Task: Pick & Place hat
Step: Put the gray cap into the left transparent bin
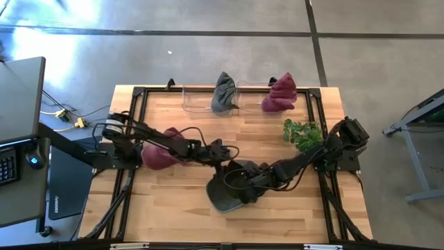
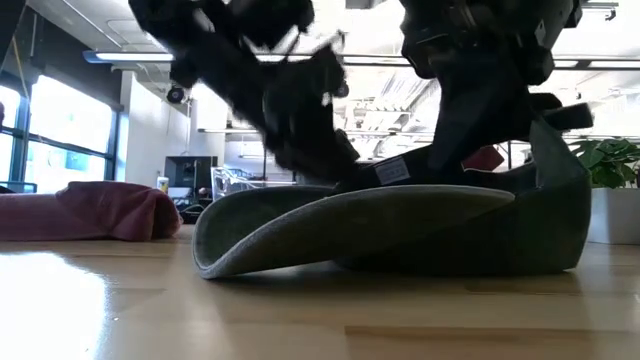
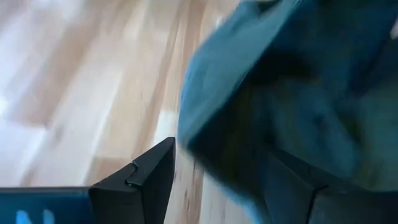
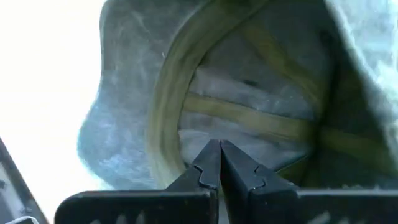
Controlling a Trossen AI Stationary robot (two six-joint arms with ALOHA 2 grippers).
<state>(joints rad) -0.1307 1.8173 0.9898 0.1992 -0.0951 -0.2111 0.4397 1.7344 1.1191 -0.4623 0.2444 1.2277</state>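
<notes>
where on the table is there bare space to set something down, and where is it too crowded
Bare wood: the near strip in front of the grey cap, and the near right corner below the right arm. Crowded: the middle, where the left gripper and right gripper meet over the cap beside the maroon hat; also the far edge, with clear bins, two hats and the plant.

Upturned grey cap [image 2: 400, 225] beneath dark arms [image 2: 300, 90]
</notes>
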